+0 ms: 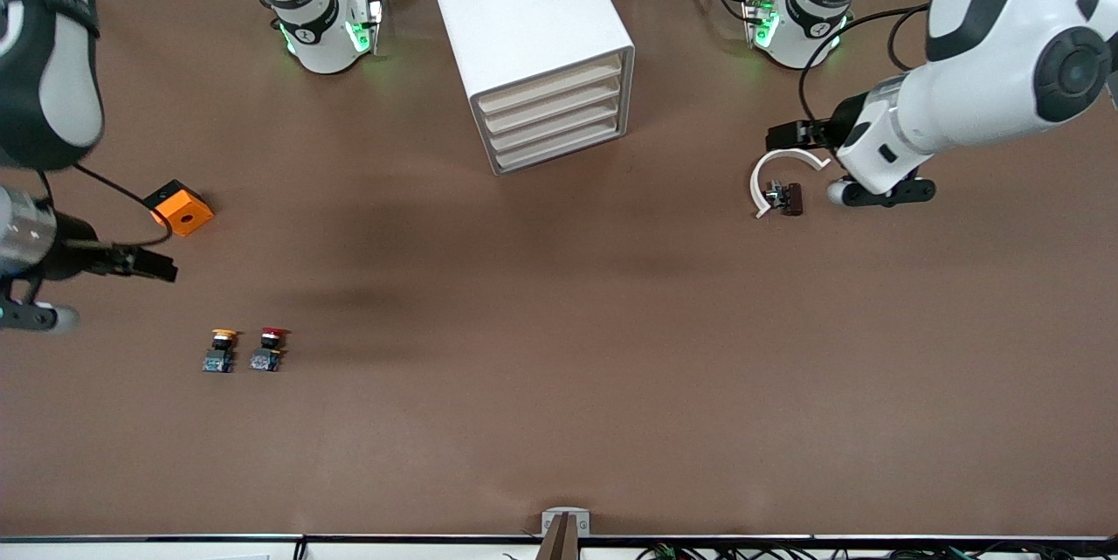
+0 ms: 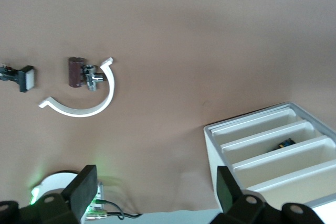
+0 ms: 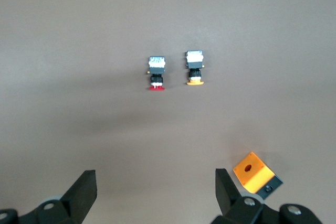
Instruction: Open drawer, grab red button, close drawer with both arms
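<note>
Red-capped button (image 1: 269,349) is lying nearest the camera-side edge of the bench, toward the right arm's end, long axis running edge to edge, cap pointing toward the robots; yellow-capped button (image 1: 220,351) is sitting just beside it. Right gripper (image 3: 156,192) is hovering with fingers spread, gripping nothing. Left gripper (image 2: 157,192) is likewise spread, empty. Cabinet (image 1: 533,44) drawers are all sitting closed.

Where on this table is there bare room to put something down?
Mostly the brown stretch in front of the cabinet, between the red button and the white curved piece. It is crowded around the orange cube and yellow button.
</note>
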Action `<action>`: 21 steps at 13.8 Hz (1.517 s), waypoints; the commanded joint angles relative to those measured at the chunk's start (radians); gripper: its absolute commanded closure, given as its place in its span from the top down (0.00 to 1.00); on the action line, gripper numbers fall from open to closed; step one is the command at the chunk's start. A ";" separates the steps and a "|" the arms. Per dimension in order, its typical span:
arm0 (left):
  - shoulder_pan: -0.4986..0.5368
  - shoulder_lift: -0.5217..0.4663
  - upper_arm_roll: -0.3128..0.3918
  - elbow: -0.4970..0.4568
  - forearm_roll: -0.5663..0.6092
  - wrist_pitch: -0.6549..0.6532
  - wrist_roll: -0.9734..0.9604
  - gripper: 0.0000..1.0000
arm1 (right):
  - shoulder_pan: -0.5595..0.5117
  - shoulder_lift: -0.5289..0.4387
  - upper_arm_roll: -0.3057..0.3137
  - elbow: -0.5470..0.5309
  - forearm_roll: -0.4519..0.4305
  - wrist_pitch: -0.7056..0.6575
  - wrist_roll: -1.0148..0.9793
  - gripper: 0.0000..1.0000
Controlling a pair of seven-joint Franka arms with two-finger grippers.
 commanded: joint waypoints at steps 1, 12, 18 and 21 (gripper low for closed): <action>0.076 -0.096 -0.006 -0.076 0.009 0.006 0.100 1.00 | -0.024 -0.142 0.019 -0.138 -0.011 0.009 -0.028 1.00; -0.037 -0.108 0.146 -0.069 0.139 0.200 0.135 1.00 | -0.048 -0.148 0.017 -0.115 -0.011 -0.081 -0.089 1.00; -0.150 -0.106 0.261 -0.061 0.186 0.260 0.135 1.00 | -0.056 -0.139 0.017 0.046 -0.017 -0.257 -0.088 1.00; -0.134 -0.114 0.261 -0.049 0.189 0.259 0.139 1.00 | -0.081 -0.139 0.020 0.040 0.002 -0.261 -0.074 1.00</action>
